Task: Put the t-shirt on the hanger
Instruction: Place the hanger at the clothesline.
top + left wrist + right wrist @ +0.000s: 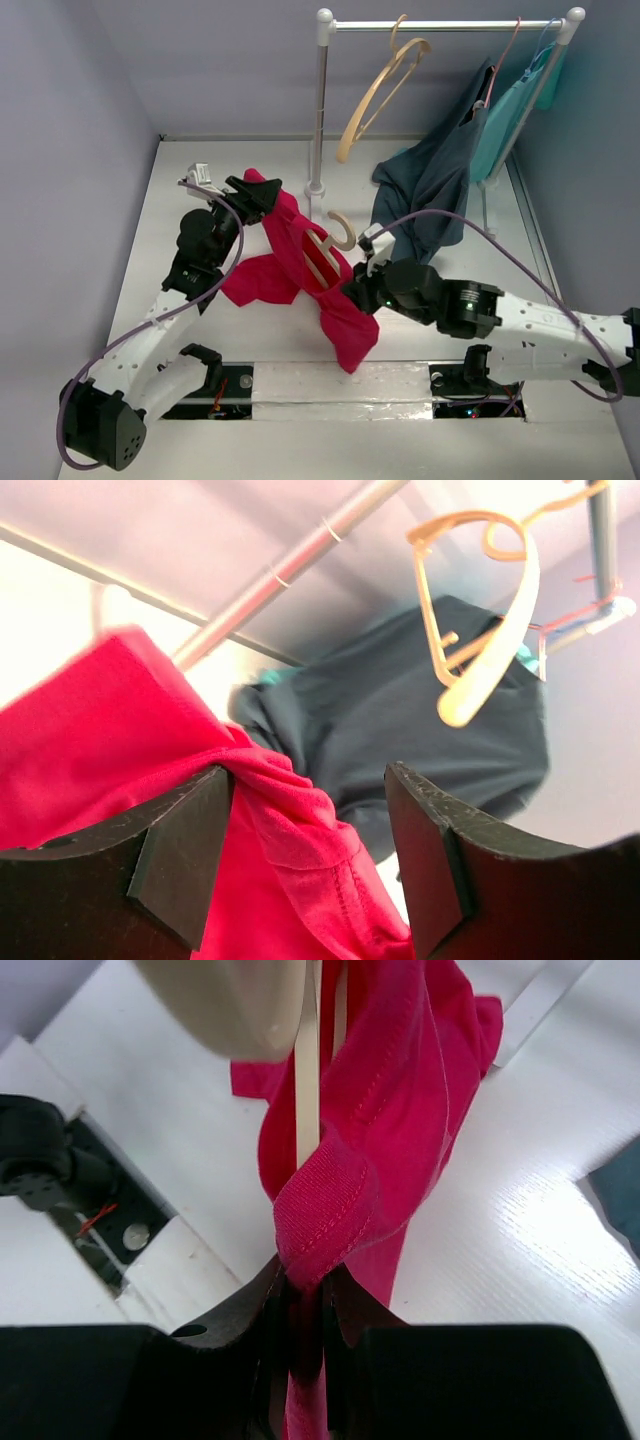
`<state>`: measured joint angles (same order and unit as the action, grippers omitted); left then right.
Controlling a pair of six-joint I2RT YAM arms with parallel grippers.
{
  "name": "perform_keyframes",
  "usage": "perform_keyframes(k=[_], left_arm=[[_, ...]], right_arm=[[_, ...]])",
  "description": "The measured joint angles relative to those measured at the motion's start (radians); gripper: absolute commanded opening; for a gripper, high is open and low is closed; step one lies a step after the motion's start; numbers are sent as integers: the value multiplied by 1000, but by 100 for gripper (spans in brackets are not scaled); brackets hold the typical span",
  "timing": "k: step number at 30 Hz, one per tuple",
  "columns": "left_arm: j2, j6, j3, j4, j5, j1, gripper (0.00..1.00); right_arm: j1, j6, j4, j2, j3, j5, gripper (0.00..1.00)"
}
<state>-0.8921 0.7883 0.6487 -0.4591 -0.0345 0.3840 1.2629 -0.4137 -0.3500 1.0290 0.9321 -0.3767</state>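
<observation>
T-shirt [335, 1195] pinched in R gripper [305, 1295] (hanger [230, 1005] inside); L gripper [310, 780] spread, touching cloth.

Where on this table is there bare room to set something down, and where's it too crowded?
Free: the far-left corner of the table, between back wall, rack post and left gripper; also front centre, below the t-shirt hem. Crowded: mid-table, where right gripper, t-shirt and hanger meet.

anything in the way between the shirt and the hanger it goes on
Nothing visible does. The hanger already sits inside the t-shirt with its hook poking out, and the right gripper is pinched on the cloth right beside the hanger's bar.
</observation>
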Motion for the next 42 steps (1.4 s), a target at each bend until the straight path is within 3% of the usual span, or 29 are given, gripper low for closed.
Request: perform_keyframes(k=[15, 29, 42], left_arm=[[-46, -48, 65, 61, 40, -20, 61], [179, -64, 87, 122, -31, -20, 60], [212, -86, 60, 217, -149, -20, 59]], right_arm=[[0, -20, -175, -217, 0, 19, 0], [0, 57, -240, -359, 165, -128, 0], [0, -99, -547, -227, 283, -435, 0]])
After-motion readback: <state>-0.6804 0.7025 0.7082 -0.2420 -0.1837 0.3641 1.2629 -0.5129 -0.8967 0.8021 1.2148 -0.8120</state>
